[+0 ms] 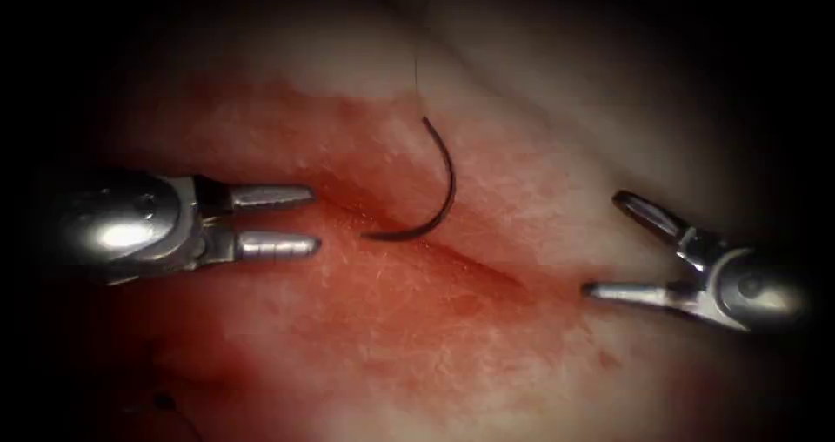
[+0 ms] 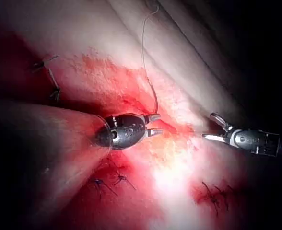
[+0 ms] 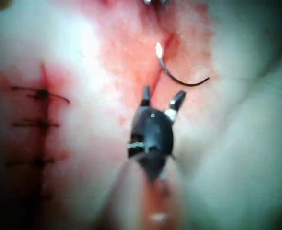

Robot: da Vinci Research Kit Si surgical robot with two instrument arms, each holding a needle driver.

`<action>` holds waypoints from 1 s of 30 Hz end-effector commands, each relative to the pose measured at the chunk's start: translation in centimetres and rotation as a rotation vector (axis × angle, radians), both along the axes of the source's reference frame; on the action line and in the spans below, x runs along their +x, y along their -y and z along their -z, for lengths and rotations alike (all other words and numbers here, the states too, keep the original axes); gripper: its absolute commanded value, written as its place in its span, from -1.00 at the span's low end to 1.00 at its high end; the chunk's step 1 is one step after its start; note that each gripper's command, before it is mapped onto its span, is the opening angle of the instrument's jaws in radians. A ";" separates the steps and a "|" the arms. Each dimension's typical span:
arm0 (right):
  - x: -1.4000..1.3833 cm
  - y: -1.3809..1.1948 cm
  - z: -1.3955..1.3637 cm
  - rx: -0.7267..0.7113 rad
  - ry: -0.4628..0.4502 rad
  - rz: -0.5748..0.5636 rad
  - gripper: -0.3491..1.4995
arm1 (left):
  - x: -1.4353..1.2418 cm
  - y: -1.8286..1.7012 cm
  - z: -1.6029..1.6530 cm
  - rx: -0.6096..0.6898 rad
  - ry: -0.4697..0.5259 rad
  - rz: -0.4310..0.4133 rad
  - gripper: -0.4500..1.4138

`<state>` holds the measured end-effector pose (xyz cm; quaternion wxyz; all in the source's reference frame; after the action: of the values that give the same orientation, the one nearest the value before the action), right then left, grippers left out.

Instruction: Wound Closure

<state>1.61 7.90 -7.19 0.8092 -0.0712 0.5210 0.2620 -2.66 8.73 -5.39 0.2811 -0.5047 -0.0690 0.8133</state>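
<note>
Needle [image 1: 439, 200] lay free on the tissue [image 1: 539, 172] at the cut [image 1: 470, 259], its point end at the cut's left lip; whether it entered the tissue could not be told. Thread [image 1: 417, 68] ran up from its tail. Left tool [image 1: 304, 220] sat left of the needle, jaws apart, holding nothing. Right tool [image 1: 609, 246] waited well right, jaws wide, empty.

The tissue [image 1: 557, 85] is lying pale at its edges and stained with red fluid [image 1: 348, 320] around the cut [image 1: 470, 264]. The curved needle [image 1: 432, 194] is resting on it, its lower end sitting at the cut and its body arching up to the right side of the cut. The thread [image 2: 144, 52] is trailing away from it over the pale surface. Rows of finished stitches [image 3: 38, 123] are sitting elsewhere on the tissue.
</note>
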 end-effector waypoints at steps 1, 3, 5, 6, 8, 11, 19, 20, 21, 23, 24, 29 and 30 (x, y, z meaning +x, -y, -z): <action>0.07 0.01 -0.05 -0.005 0.001 0.004 0.33 | -0.04 0.04 -0.05 0.001 0.004 -0.004 -0.16; 0.08 0.02 -0.04 -0.005 0.001 0.004 0.33 | -0.04 0.04 -0.06 0.001 0.005 -0.005 -0.16; 0.08 0.02 -0.02 -0.008 0.003 0.006 0.33 | -0.03 0.04 -0.06 0.001 0.005 -0.005 -0.16; 0.09 0.03 0.02 -0.015 0.008 0.011 0.33 | -0.03 0.04 -0.05 0.001 0.005 -0.005 -0.16; 0.09 0.03 0.04 -0.020 0.009 0.012 0.33 | -0.05 0.04 -0.06 0.000 0.003 -0.003 -0.13; 0.08 0.02 0.03 -0.018 0.011 0.013 0.37 | -0.09 0.04 -0.06 0.008 -0.017 -0.013 -0.06; 0.30 -0.26 0.33 0.102 0.111 0.094 0.48 | -0.33 -0.02 -0.01 0.092 -0.252 -0.104 0.01; 0.34 -0.34 0.40 0.116 0.112 0.097 0.53 | -0.35 -0.03 -0.02 0.099 -0.275 -0.112 0.01; 0.36 -0.39 0.44 0.124 0.112 0.098 0.59 | -0.37 -0.03 -0.03 0.107 -0.296 -0.122 0.01; 0.41 -0.43 0.55 0.136 0.112 0.097 0.64 | -0.45 -0.08 -0.06 0.124 -0.348 -0.129 0.05; 0.42 -0.41 0.57 0.134 0.110 0.095 0.64 | -0.49 -0.10 -0.07 0.124 -0.358 -0.133 0.06; 0.45 -0.24 0.54 0.155 0.167 0.120 0.61 | -0.82 -0.15 -0.13 0.165 -0.451 -0.155 0.12; 0.45 -0.23 0.53 0.156 0.173 0.121 0.61 | -0.87 -0.16 -0.14 0.169 -0.463 -0.156 0.13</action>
<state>1.99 8.14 -7.77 0.8692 0.0011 0.4291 0.2458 -3.52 8.92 -5.29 0.2675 -0.2674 -0.1076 0.9194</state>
